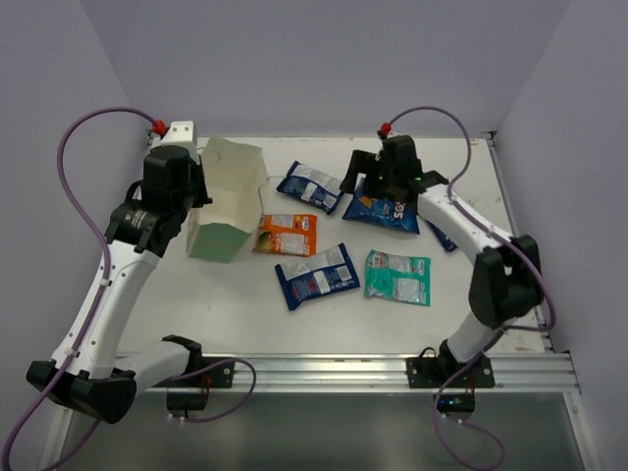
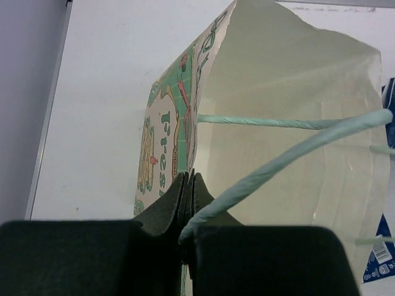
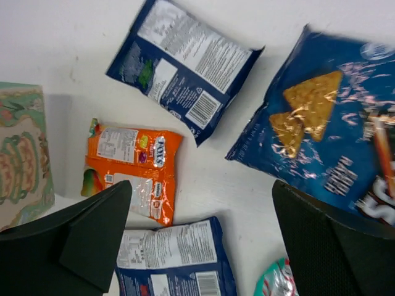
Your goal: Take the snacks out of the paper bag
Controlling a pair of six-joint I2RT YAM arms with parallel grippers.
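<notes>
The mint-green paper bag [image 1: 228, 201] stands tilted at the left of the table, its mouth facing my left gripper. My left gripper [image 1: 202, 193] is shut on the bag's rim [image 2: 196, 132]. The cream inside [image 2: 290, 117] shows no packet. A string handle [image 2: 284, 161] crosses in front. On the table lie the Doritos [image 1: 385, 208], two blue-and-white packets [image 1: 309, 184] [image 1: 316, 276], the orange packet [image 1: 286, 235], the teal packet [image 1: 397, 278], and a blue packet [image 1: 442, 236] partly hidden by my right arm. My right gripper [image 1: 365, 184] [image 3: 203, 237] is open and empty above the table beside the Doritos [image 3: 333, 135].
White table with raised edges and grey walls around it. In the right wrist view the orange packet [image 3: 133, 169] and a blue-and-white packet [image 3: 173, 262] lie below the open fingers, with the bag [image 3: 21, 160] at the left edge.
</notes>
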